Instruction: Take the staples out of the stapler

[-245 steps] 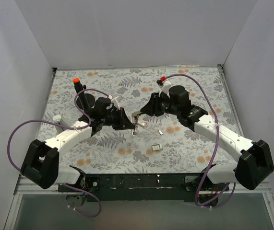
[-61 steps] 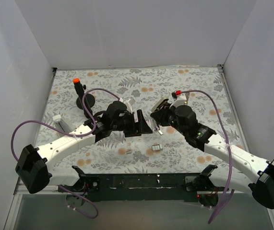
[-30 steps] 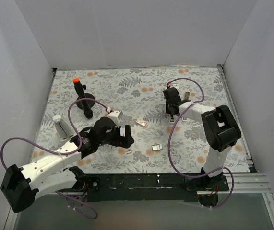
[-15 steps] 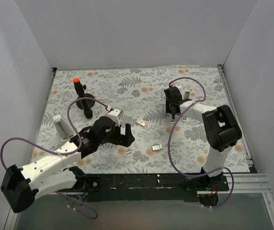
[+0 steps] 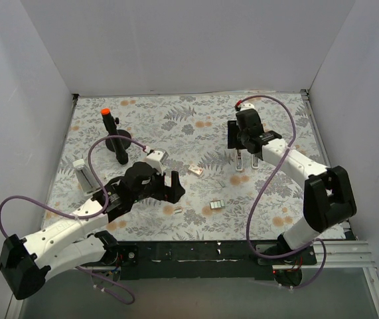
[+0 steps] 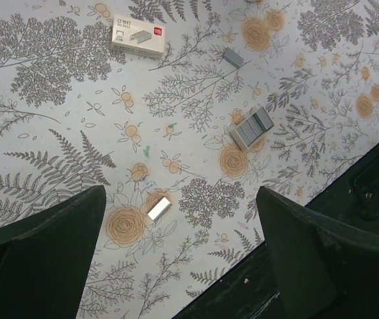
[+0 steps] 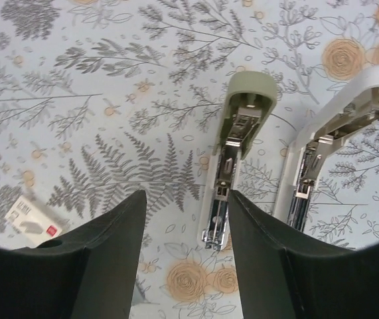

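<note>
From above, we see the stapler (image 5: 240, 160) lying opened on the flowered surface (image 5: 176, 119) at the right, its long axis running from near to far; the right hand (image 5: 241, 147) hangs directly over its far end, while the left hand (image 5: 170, 187) sits well apart toward the near left, so we judge the right arm the one placed to act on it; blocks of staples (image 5: 218, 204) lie between the two arms, nearer the front edge. In the left wrist view, the left hand (image 6: 181, 196) is spread wide and grasps nothing; below it lie staples (image 6: 251, 129) and a small box (image 6: 138, 36), no stapler. In the right wrist view, the right hand (image 7: 188, 203) is released, its fingers parted and empty; the green-capped stapler (image 7: 234, 143) rests on the surface, pointing lengthwise into the gap beside the right finger; a second, white stapler (image 7: 322, 143) lies just beside it, nearly parallel, so closing would pinch across the width.
</note>
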Available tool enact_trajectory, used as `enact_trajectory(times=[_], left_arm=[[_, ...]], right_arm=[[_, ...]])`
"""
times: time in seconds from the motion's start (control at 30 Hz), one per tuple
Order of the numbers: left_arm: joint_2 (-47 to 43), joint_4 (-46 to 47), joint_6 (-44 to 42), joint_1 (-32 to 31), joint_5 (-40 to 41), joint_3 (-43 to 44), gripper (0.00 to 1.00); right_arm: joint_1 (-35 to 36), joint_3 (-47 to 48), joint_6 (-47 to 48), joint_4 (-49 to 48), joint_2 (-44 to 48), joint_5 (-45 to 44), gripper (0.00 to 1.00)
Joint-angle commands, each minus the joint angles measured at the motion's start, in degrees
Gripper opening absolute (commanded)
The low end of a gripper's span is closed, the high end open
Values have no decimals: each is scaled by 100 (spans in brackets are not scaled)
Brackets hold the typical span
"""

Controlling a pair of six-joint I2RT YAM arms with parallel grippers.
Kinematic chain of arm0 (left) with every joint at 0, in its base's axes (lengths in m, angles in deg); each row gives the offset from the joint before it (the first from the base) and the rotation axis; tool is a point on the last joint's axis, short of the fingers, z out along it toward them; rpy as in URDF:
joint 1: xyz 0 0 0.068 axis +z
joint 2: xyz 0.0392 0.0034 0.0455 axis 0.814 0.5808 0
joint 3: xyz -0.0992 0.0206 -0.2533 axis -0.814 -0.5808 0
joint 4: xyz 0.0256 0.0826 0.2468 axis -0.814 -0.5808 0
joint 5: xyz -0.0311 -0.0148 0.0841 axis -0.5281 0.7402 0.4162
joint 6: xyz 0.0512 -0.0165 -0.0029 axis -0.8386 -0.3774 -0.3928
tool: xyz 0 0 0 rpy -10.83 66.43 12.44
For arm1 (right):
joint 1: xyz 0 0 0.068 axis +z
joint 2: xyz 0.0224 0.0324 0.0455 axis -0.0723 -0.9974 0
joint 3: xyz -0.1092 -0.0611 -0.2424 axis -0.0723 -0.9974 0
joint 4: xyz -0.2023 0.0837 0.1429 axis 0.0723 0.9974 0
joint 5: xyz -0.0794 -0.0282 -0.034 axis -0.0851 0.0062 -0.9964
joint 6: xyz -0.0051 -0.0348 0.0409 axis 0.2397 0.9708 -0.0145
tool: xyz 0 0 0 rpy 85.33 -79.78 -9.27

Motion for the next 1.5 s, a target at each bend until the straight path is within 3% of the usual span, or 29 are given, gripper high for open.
enact_trajectory(times=[0.0, 0.23, 0.5, 0.63, 0.77, 0.83, 0.87, 1.0, 1.27, 1.47], left_arm=[[-440, -24, -262, -10, -5, 25, 98], [-986, 142, -280, -19, 118, -89, 98], [-1091, 98, -297, -19, 258, -45, 98], [-1504, 81, -157, -19, 689, -45, 98], [-1996, -94, -86, -19, 952, 182, 98], [-2067, -479, 27, -19, 1163, 700, 98], [-2085, -577, 37, -19, 1216, 850, 98], [-2190, -728, 151, -19, 1278, 1317, 98], [-2296, -798, 660, -19, 1682, 1132, 98], [-2524, -921, 863, -19, 1964, 1282, 98]], right_arm=[[184, -164, 770, 175, 453, 1017, 58], [614, -586, 1537, 421, 542, 1834, 53], [1431, -639, 1292, 545, 305, 1932, 49], [2203, -954, 1344, -234, 287, 2380, 51], [2530, -1289, 1546, -1051, 252, 3213, 56], [2697, -1760, 2019, -1571, 400, 3714, 57], [2776, -1956, 2186, -2235, 488, 3743, 57], [3084, -2529, 3030, -3127, 744, 3875, 60], [3199, -1879, 4699, -2357, 173, 4376, 60], [3216, -1483, 5070, -2093, -249, 4586, 58]])
